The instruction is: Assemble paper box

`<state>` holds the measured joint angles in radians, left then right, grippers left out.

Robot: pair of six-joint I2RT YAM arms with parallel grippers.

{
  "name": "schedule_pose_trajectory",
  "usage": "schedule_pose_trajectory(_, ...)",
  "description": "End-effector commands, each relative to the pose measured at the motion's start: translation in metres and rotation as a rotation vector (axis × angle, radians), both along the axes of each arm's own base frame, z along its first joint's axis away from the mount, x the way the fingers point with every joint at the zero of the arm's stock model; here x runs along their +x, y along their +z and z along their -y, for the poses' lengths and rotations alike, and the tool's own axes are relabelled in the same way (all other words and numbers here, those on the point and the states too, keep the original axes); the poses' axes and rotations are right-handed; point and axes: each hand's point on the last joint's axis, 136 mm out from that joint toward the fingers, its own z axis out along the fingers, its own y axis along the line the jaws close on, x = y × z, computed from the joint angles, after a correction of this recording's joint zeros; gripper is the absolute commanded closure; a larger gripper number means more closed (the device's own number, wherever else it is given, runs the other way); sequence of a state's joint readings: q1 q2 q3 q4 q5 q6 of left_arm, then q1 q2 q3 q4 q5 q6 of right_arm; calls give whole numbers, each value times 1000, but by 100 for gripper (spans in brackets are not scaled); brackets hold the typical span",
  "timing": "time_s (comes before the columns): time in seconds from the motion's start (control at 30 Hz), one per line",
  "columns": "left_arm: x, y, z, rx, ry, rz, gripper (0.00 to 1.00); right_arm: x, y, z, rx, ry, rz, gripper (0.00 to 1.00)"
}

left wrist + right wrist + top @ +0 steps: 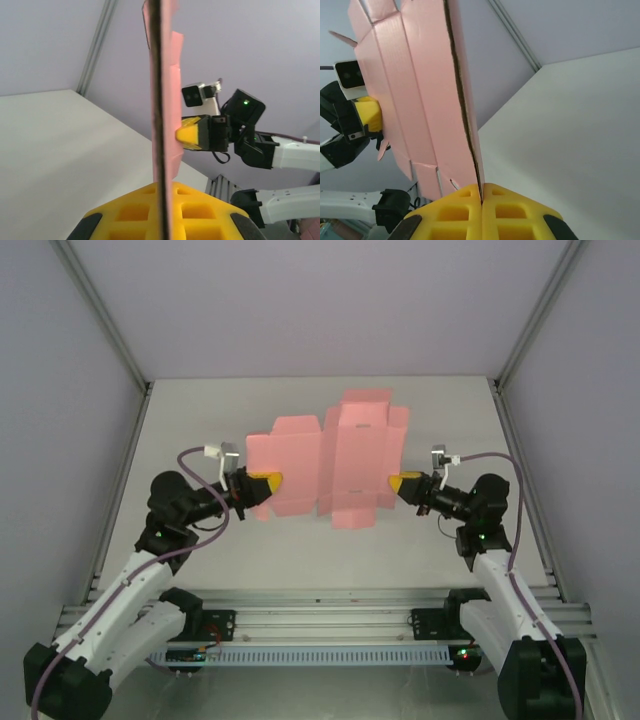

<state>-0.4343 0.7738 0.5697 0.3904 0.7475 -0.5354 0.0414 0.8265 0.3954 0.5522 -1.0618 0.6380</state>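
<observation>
The paper box (330, 462) is a pink die-cut sheet with flaps and tabs, unfolded and held up above the table between both arms. My left gripper (266, 483) is shut on its left edge, and the sheet (162, 125) runs edge-on up from between the yellow fingers (140, 212). My right gripper (402, 483) is shut on the sheet's right edge. In the right wrist view the sheet (420, 110) rises from between the closed yellow fingers (512, 212). The right gripper (187, 135) also appears in the left wrist view, behind the sheet.
A pale table (200, 420) lies below, with grey walls around it and metal frame posts (110, 330) at the back corners. A rail with a cable chain (320, 625) runs along the near edge between the arm bases.
</observation>
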Motion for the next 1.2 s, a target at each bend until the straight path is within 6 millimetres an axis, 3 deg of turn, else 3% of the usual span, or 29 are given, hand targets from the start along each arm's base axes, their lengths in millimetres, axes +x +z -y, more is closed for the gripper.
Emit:
schedule_pose_trajectory(0.0,18,-22,-10,47,128,-99,74,7,-10,2,-48,-51,-29,100)
schedule_pose_trajectory(0.03,25,-33,-15,77,180,-144,48,11,-20,3,-73,-73,-69,100)
schedule_pose_trajectory(0.07,31,-44,-22,107,241,-186,29,14,-29,3,-98,-91,-106,100)
schedule_pose_trajectory(0.13,44,-69,-39,165,375,-284,0,15,-51,1,-129,-98,-179,100)
schedule_pose_trajectory(0.37,57,-148,-93,362,706,-541,0,18,-135,0,-189,-129,-453,100)
schedule_pose_trajectory(0.53,59,-167,-98,432,744,-608,0,33,-173,7,-303,-186,-574,100)
schedule_pose_trajectory(0.7,61,-173,-102,481,763,-636,0,56,-173,12,-620,-202,-510,100)
schedule_pose_trajectory(0.93,61,-165,-102,467,764,-631,0,91,-164,12,-1262,-40,-164,100)
schedule_pose_trajectory(1.07,57,-160,-103,457,762,-626,0,127,-161,9,-1601,50,20,100)
schedule_pose_trajectory(1.17,54,-158,-105,448,770,-623,0,152,-160,-5,-1801,66,216,100)
